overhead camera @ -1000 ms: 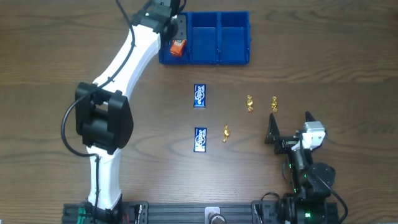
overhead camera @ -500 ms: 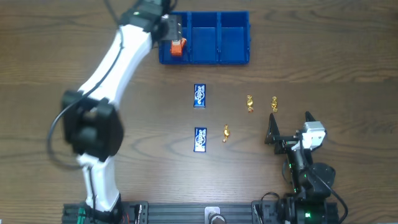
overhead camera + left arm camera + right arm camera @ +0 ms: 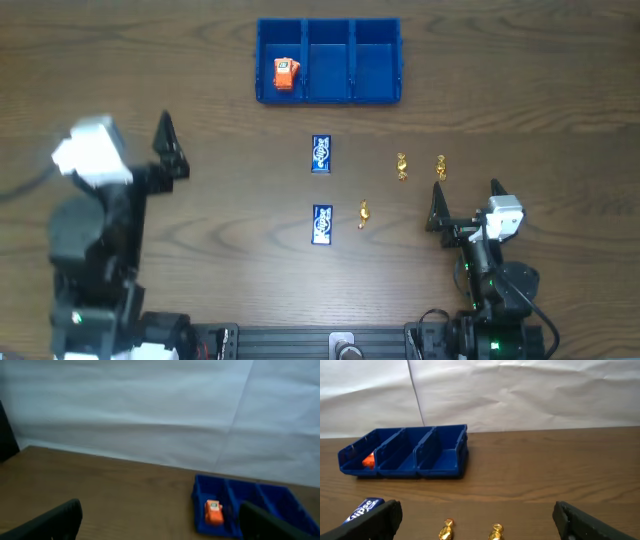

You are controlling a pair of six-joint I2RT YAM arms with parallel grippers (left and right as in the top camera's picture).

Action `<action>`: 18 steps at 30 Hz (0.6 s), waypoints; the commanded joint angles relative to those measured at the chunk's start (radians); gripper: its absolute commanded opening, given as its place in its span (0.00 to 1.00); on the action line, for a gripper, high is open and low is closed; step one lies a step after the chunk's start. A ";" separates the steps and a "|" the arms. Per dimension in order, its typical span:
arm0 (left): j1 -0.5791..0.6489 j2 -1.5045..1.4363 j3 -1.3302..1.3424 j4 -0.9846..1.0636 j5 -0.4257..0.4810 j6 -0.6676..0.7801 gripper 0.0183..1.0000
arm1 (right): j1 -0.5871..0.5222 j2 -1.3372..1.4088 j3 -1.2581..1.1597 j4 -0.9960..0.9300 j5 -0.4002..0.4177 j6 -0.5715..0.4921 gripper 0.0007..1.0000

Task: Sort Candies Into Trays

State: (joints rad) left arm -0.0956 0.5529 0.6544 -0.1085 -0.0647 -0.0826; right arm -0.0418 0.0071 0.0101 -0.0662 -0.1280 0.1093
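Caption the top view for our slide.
Orange candy in tray, left bin; five candies lie on the table.

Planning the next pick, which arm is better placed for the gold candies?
Right, probably. The right gripper sits open beside the gold candies; the left gripper is far off on the other side.

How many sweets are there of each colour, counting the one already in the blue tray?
Orange candy: 1, in an end compartment of the blue tray
Blue-wrapped candies: 2
Gold-wrapped candies: 3
Total: 6
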 commanded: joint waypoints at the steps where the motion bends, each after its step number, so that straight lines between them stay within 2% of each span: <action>1: 0.049 -0.306 -0.332 0.115 0.112 0.031 1.00 | -0.005 -0.004 -0.002 -0.003 -0.005 -0.006 1.00; 3: 0.050 -0.406 -0.447 0.150 0.137 0.031 1.00 | -0.005 -0.004 -0.002 -0.003 -0.005 -0.006 1.00; 10: 0.051 -0.550 -0.642 0.153 0.138 0.031 1.00 | -0.005 -0.004 -0.002 -0.003 -0.005 -0.006 1.00; 13: 0.052 -0.550 -0.650 0.040 0.143 0.031 1.00 | -0.005 -0.004 -0.002 -0.003 -0.005 -0.006 1.00; 18: 0.052 -0.547 -0.650 0.035 0.136 0.031 1.00 | -0.005 -0.004 -0.002 -0.003 -0.005 -0.006 1.00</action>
State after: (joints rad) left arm -0.0483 0.0139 0.0174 -0.0273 0.0586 -0.0696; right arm -0.0418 0.0063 0.0097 -0.0662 -0.1276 0.1093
